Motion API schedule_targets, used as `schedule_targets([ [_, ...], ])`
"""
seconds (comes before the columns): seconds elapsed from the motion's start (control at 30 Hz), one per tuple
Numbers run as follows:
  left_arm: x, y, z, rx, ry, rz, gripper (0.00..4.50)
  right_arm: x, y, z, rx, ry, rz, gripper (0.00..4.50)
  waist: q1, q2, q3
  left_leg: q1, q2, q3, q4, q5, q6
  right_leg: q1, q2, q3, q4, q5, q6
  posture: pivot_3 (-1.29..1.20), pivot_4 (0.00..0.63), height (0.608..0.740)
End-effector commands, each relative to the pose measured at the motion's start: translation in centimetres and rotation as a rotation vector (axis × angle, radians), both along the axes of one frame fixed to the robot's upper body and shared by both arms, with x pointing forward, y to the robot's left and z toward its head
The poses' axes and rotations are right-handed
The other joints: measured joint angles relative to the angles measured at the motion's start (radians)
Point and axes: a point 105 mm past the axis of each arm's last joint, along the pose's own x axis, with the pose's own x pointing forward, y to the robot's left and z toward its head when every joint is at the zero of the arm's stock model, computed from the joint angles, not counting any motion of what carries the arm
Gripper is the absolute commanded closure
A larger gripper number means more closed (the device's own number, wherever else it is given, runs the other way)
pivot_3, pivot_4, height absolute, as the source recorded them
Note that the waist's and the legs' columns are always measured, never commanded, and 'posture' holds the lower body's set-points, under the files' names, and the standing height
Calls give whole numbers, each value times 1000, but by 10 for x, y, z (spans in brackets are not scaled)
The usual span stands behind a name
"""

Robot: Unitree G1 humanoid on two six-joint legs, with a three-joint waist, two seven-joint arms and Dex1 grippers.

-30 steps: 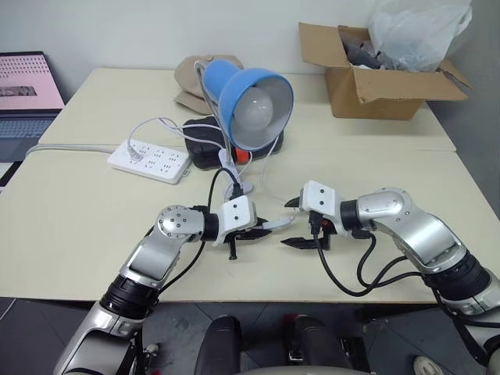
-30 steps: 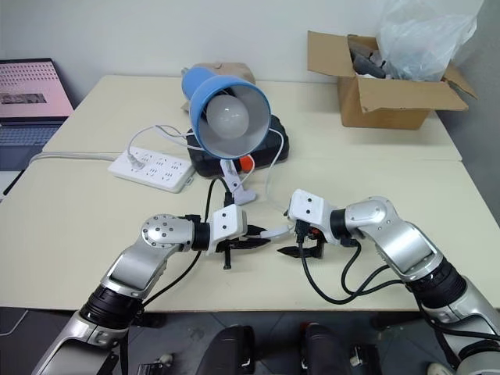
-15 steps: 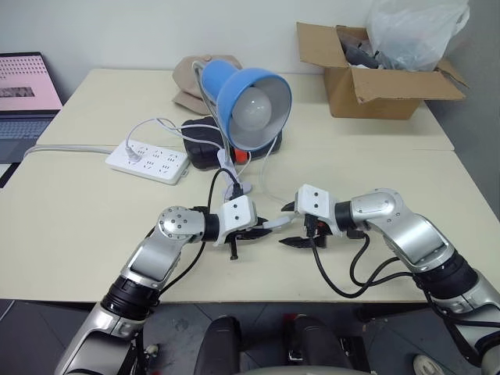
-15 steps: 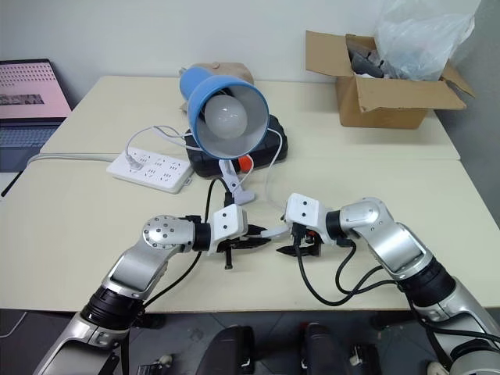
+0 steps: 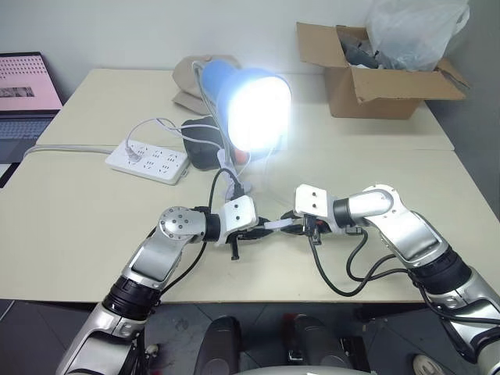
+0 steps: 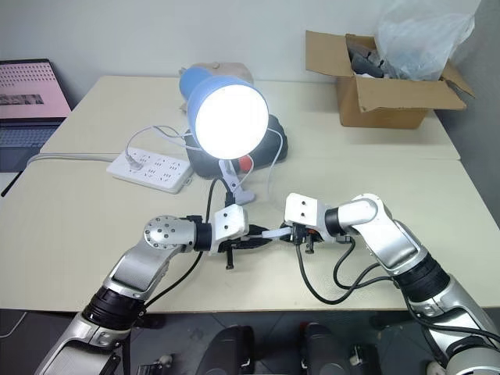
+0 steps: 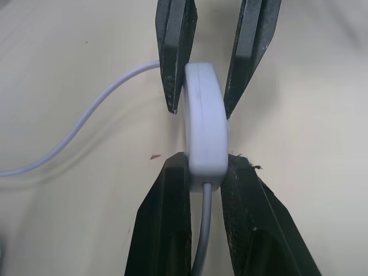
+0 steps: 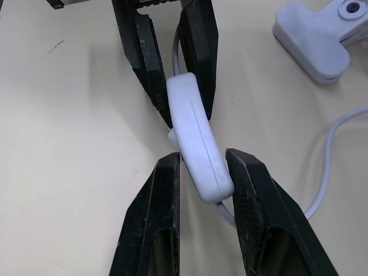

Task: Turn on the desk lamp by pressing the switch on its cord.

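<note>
On the table (image 5: 70, 211), the lamp (image 6: 226, 117) glows (bulb bright white). Just in front of its clip, the switch (image 8: 194, 144) hangs above the tabletop, pinched by the left gripper (image 7: 204, 175) at one end and the right gripper (image 8: 201, 172) at the other.

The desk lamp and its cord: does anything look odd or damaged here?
Nothing stands out. The desk lamp is lit, and its switch sits whole on the cord, pinched between the left pincer and the right pincer.

Smooth matt white plastic switch (image 8: 194, 140)
</note>
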Motion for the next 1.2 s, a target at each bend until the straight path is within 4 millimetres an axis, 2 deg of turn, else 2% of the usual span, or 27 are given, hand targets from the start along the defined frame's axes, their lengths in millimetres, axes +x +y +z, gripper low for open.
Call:
schedule_targets([
  [0.03,2,-8,20,-50,-72,-8,4097,-2,7,13,38,-36,37,3674,0,0,0,0,0,0,0,0,0,0,0,0,0,0,0,0,150,740],
  [0.23,2,-8,20,-50,-76,-14,4097,-4,7,15,56,-37,54,3675,0,0,0,0,0,0,0,0,0,0,0,0,0,0,0,0,150,740],
  [0.3,2,-8,19,-44,-78,-21,4097,-5,6,16,63,-41,59,2992,0,0,0,0,0,0,0,0,0,0,0,0,0,0,0,0,150,740],
  [0.33,1,-9,19,-40,-80,-25,4097,-5,5,17,63,-42,63,2880,0,0,0,0,0,0,0,0,0,0,0,0,0,0,0,0,150,740],
  [0.5,3,-10,17,-34,-84,-24,4097,-5,0,25,87,-59,46,1742,0,0,0,0,0,0,0,0,0,0,0,0,0,0,0,0,150,740],
  [0.63,10,-15,10,-14,-90,-8,4097,-8,-17,42,125,-99,-23,737,3,0,0,0,0,0,0,0,0,0,0,0,0,0,0,0,150,740],
  [0.73,24,-20,7,-11,-112,32,4097,-18,-34,49,142,-107,-100,26,7,0,0,0,-1,0,0,0,0,0,-1,0,0,0,0,0,150,740],
  [0.93,52,-38,6,-47,-158,119,4097,-41,-58,43,142,-83,-253,0,13,0,0,0,-1,-1,1,0,0,1,-1,-1,0,0,0,0,150,740],
  [1.03,54,-44,2,-39,-152,97,4097,-49,-63,40,143,-78,-305,0,3,0,0,0,-1,0,0,0,0,1,-1,0,0,0,0,0,150,740],
  [1.17,57,-46,-3,-42,-124,84,4097,-48,-65,39,153,-97,-363,0,-2,0,0,1,0,-1,0,0,0,1,0,0,0,0,0,0,150,740],
  [1.2,59,-46,-3,-43,-122,84,3747,-47,-66,39,156,-101,-374,0,-2,0,0,1,0,-1,0,0,0,1,0,0,1,0,0,0,150,740],
])
